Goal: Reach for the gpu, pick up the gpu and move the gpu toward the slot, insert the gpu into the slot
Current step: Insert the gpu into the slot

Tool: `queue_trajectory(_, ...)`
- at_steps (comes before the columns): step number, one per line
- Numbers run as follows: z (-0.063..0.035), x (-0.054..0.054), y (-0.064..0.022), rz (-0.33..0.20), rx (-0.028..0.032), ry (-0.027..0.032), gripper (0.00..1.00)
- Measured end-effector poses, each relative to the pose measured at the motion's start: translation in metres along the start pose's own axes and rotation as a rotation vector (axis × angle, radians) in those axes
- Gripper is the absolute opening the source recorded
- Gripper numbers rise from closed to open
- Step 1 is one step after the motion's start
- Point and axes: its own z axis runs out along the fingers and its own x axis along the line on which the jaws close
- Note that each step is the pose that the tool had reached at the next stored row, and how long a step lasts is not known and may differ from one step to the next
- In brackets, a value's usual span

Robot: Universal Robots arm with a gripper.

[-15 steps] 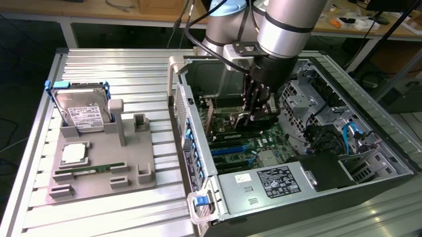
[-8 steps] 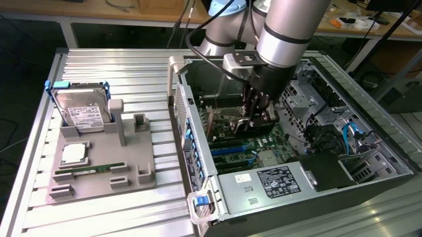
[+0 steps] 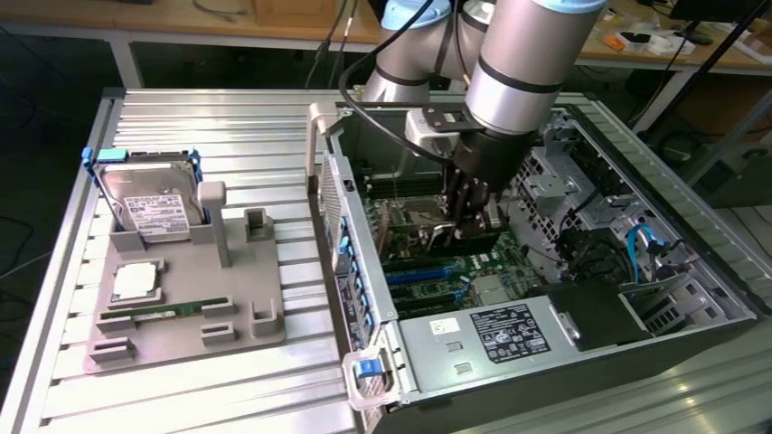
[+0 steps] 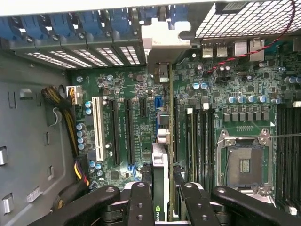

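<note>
Gripper (image 3: 468, 226) (image 4: 162, 200) clamped on the gpu (image 3: 473, 240) (image 4: 160, 165), card edge-on between the fingers (image 4: 141, 202). Arm reaches down into the open PC case (image 3: 531, 362), center-right of the exterior frame. Gpu is over the green motherboard (image 4: 235, 89), just up-right of the blue connector strips (image 3: 422, 271). Can't tell if it's seated.

The silver-grey jointed robot arm (image 3: 531, 63) reaches steeply down into the open dark metal computer case (image 3: 483, 375), its wrist near vertical above the case's middle. The black two-finger gripper (image 3: 465, 226) points downward inside the case, its fingers (image 4: 141, 200) clamped against both faces of the thin dark gpu card (image 4: 160, 165).
</note>
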Motion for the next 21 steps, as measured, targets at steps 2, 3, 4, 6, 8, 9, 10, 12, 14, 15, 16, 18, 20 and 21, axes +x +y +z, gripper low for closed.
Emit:
queue_trajectory(2, 0.0012, 0.0, 0.0001, -0.011, 0.0041, -0.0003, 0.27)
queue_trajectory(3, 0.0017, 0.0, 0.0002, -0.017, 0.0062, -0.0006, 0.27)
queue_trajectory(4, 0.0022, 0.0, 0.0003, -0.024, 0.008, -0.0007, 0.27)
queue_trajectory(6, 0.0034, 0.0, 0.0014, -0.031, 0.0098, -0.0013, 0.27)
queue_trajectory(8, 0.0049, 0.001, 0.002, -0.034, 0.0107, -0.0032, 0.27)
queue_trajectory(9, 0.0055, 0.001, 0.0023, -0.035, 0.011, -0.0039, 0.27)
queue_trajectory(10, 0.0061, 0.002, 0.0027, -0.036, 0.0111, -0.0043, 0.27)
queue_trajectory(12, 0.0068, 0.002, 0.004, -0.036, 0.0117, -0.0045, 0.27)
queue_trajectory(14, 0.0075, 0.002, 0.008, -0.037, 0.0128, -0.0055, 0.27)
queue_trajectory(15, 0.0081, 0.003, 0.0102, -0.037, 0.0135, -0.0061, 0.27)
queue_trajectory(16, 0.0088, 0.003, 0.0115, -0.037, 0.0141, -0.0068, 0.27)
queue_trajectory(18, 0.0117, 0.003, 0.0117, -0.037, 0.0148, -0.0079, 0.27)
queue_trajectory(20, 0.0146, 0.005, 0.0117, -0.037, 0.0148, -0.0088, 0.27)
queue_trajectory(21, 0.016, 0.005, 0.0118, -0.037, 0.0149, -0.0093, 0.27)
